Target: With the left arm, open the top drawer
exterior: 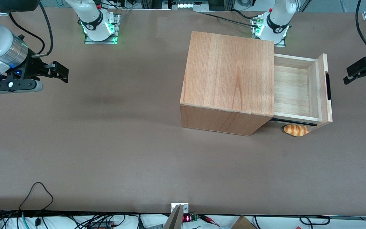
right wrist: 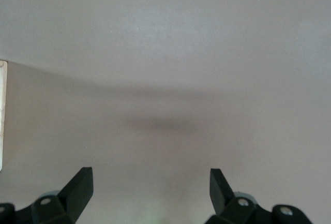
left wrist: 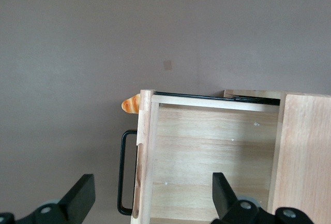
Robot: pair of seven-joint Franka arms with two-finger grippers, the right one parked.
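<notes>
The top drawer (exterior: 294, 86) stands pulled out of the light-wood cabinet (exterior: 227, 79), its pale plank inside bare. Its front panel carries a black bar handle (exterior: 328, 86). My left arm's black gripper (exterior: 362, 78) hangs in front of the drawer's front panel, apart from the handle, open and empty. In the left wrist view the gripper (left wrist: 152, 203) looks down from above on the front panel, with the drawer's inside (left wrist: 212, 157), the handle (left wrist: 123, 172) and the cabinet top (left wrist: 305, 157) in sight.
A small bread roll (exterior: 295, 130) lies on the brown table (exterior: 106, 143) beside the open drawer's side, nearer the front camera; it also shows in the left wrist view (left wrist: 130, 105). Cables lie along the table's near edge.
</notes>
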